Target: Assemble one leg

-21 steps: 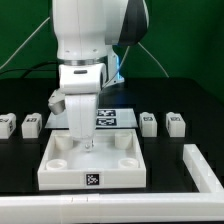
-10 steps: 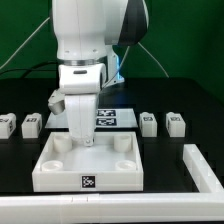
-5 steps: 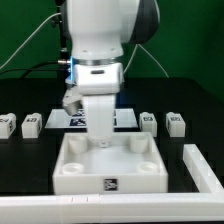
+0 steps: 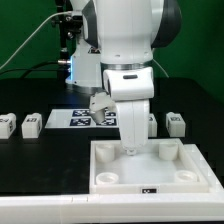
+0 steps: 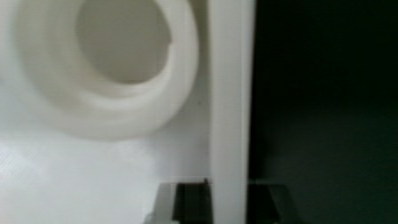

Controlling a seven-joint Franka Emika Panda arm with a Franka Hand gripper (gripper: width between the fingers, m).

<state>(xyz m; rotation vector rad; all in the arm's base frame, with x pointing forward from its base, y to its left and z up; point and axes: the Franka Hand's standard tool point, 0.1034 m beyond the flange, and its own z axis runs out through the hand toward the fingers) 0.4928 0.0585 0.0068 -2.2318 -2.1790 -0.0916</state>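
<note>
Wrist view: gripper (image 5: 228, 200) seemingly clamped on wall of white tray (image 5: 107, 170).

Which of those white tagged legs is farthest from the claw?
The leg at the exterior view's far left, cut by the frame edge; the claw grips the tray well to the right.

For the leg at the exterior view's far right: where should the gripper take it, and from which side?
Probably from straight above, closing on the two side faces of the leg. It sits clear of other parts on the table, tagged face toward the camera, so both sides look free. The gripper now holds the rear wall of the tray-like piece.
</note>
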